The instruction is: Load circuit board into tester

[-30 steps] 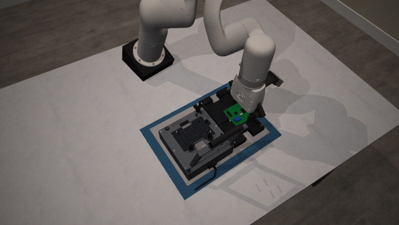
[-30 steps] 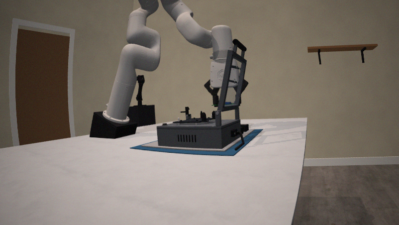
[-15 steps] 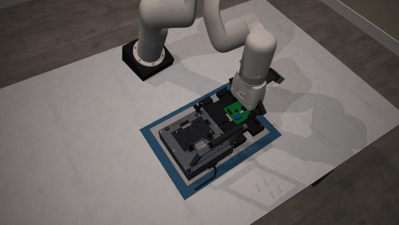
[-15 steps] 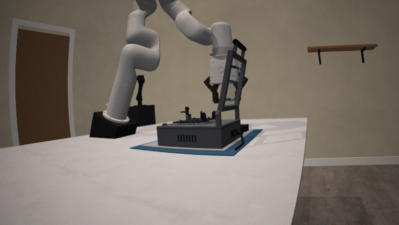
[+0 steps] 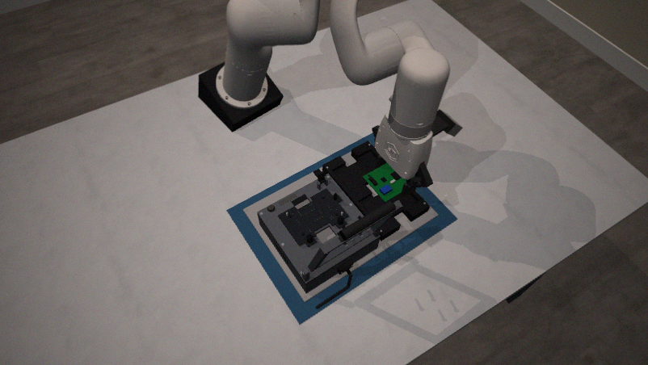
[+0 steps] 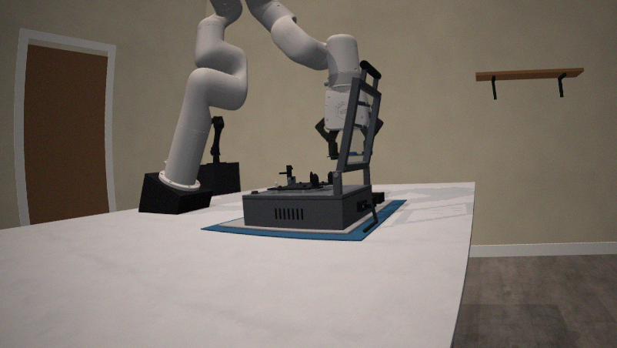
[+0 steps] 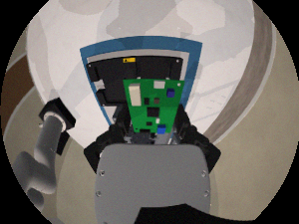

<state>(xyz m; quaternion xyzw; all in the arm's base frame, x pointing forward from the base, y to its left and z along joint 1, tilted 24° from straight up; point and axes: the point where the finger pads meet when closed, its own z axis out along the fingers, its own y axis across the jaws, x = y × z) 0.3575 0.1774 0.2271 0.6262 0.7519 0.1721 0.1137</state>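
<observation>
I have the circuit board (image 5: 383,183) pinched by its long edges in the jaws, which stand fairly wide because the board itself is wide. It hangs clear above the black tray (image 5: 349,178), and in the exterior view its thin green edge shows well above the tester (image 6: 302,212), behind the raised lid (image 6: 348,125). I judge the pickup done and the carry across to the tester in hand. Next I must bring the board over the dark plate (image 5: 313,215), get the connector end toward the lone post by the hook, and lower it flat against all three posts so both pins pass through the holes. From here I cannot tell for sure which end carries the connector, so I would check that before descending. The open lid stands close beside my wrist, so I would keep the path away from its frame. The board is a flat, rigid green rectangle studded with small parts, one of them a blue block (image 5: 385,189). The tester is a boxy grey housing with vent slots. The lid is an open grey frame with a round black handle (image 6: 370,68). All of it sits on a blue-bordered mat (image 5: 271,267) on the pale matte tabletop (image 5: 113,203).
</observation>
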